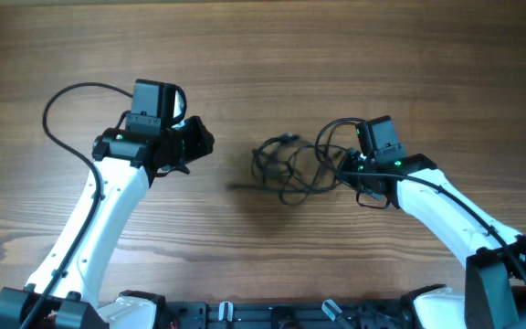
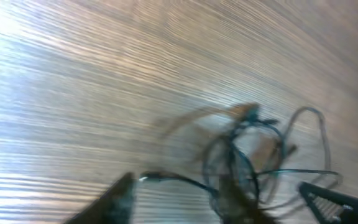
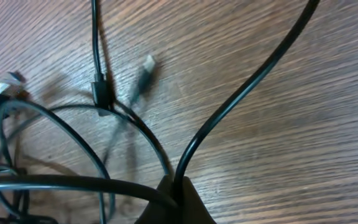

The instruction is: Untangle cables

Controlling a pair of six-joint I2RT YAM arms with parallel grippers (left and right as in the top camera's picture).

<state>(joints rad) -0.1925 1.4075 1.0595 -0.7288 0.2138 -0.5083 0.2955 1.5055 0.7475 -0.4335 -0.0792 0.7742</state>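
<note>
Currently the cables (image 1: 292, 169) sit tangled at frame center on the wooden table (image 1: 263, 55). Right gripper (image 1: 347, 170) is clenched on a cable strand; left gripper (image 1: 199, 142) is apart, state unclear.

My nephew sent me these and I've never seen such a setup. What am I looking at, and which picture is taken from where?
Two white robot arms work at a wooden table. One picture looks down from above; the other two come from cameras on each wrist. Between the arms lies a tangle of thin black cables. The right gripper has its jaws shut on a cable, seen close up in its own view. The left gripper stands apart from the tangle, holding nothing; its view is blurred.
</note>
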